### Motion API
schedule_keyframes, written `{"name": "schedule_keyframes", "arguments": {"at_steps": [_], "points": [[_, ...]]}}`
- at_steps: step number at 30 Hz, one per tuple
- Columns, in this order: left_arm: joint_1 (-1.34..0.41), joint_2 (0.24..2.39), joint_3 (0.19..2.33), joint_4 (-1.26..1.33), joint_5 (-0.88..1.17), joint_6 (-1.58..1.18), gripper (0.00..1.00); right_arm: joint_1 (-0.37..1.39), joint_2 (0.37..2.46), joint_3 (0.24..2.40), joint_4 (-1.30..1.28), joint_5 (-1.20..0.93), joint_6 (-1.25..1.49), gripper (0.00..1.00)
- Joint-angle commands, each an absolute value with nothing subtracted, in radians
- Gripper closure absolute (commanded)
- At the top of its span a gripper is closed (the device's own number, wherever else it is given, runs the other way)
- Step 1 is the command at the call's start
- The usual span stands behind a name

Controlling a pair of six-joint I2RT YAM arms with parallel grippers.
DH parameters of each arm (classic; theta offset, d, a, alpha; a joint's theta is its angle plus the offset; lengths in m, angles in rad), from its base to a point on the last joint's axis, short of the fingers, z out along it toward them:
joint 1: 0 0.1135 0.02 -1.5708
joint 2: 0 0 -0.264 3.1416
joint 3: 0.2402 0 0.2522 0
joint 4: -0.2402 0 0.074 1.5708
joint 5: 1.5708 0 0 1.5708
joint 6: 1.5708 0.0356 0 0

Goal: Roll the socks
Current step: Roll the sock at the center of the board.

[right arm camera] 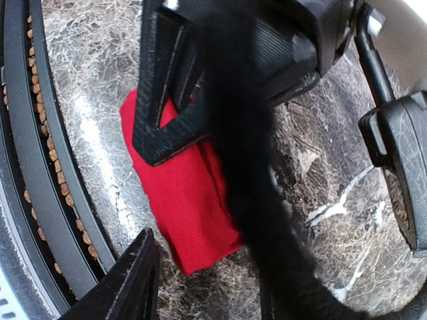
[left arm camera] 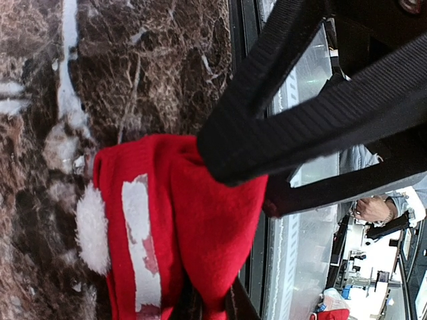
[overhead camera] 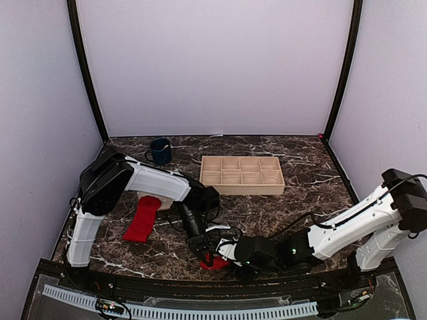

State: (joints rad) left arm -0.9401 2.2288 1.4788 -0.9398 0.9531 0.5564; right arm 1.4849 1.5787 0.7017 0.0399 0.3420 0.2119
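Observation:
A red sock (overhead camera: 215,262) with white patches and a white pompom lies bunched at the table's near edge. It also shows in the left wrist view (left arm camera: 200,213) and in the right wrist view (right arm camera: 190,200). My left gripper (overhead camera: 205,251) (left arm camera: 210,303) is shut, pinching a fold of this sock. My right gripper (overhead camera: 229,256) (right arm camera: 200,267) is open right beside it, its fingers (left arm camera: 240,143) straddling the sock's edge; a black cable hides one finger in its own view. A second red sock (overhead camera: 142,219) lies flat at the left.
A wooden compartment tray (overhead camera: 241,188) stands at the back centre and a dark blue mug (overhead camera: 160,151) at the back left. The black front rail (overhead camera: 200,288) runs just below the bunched sock. Enclosure walls close the sides and the back.

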Motion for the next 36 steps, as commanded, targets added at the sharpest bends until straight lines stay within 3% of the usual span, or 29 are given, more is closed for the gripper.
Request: {"name": "schedule_keyframes", "arguments": {"at_steps": [1,19,30,36], "points": [[-0.933,2.25,1.491,-0.963,0.935,0.58,0.9,1.494,1.586,0.734,0.04,0.333,0.147,0.52],[-0.928,2.271,1.503,-0.977,0.955,0.587,0.9,1.494,1.66,0.785,0.002,0.263,0.047,0.56],[-0.927,2.272,1.505,-0.973,0.951,0.581,0.9,1.486,1.704,0.797,-0.017,0.252,0.054,0.79],[-0.926,2.269,1.523,-0.974,0.898,0.547,0.84,1.462,1.707,0.789,-0.03,0.222,0.091,0.91]]}}
